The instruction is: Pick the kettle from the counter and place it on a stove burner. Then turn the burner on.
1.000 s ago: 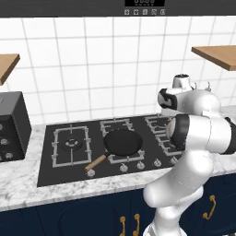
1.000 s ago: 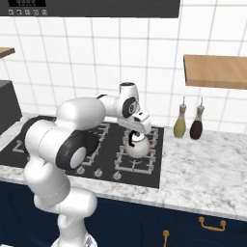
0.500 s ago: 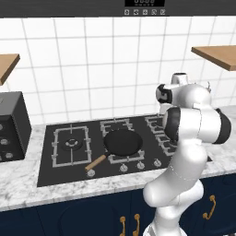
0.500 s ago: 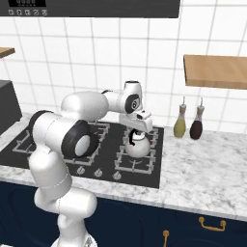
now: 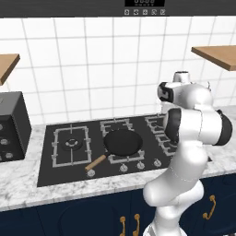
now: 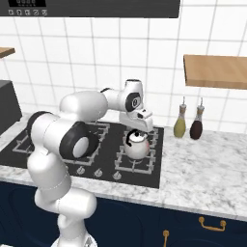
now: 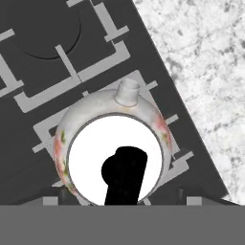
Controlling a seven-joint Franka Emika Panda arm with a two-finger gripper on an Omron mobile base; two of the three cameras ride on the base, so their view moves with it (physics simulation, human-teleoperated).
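Kettle (image 6: pixel 136 146) sitting on the near right stove burner (image 6: pixel 152 161), end effector (image 6: pixel 140 129) directly above it, jaws apart, gripping nothing, marble desk (image 6: pixel 202 178) right

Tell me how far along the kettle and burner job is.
Done: the kettle sits on the front right burner of the stove. In hand: the claw hangs just above it, and whether its grip is off is hard to tell. Left: turning on the burner with a front knob.

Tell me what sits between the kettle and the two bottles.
Nothing stands between them. In the right base view, the kettle on its stove burner and the bottles are separated by bare grate, cooktop edge and counter.
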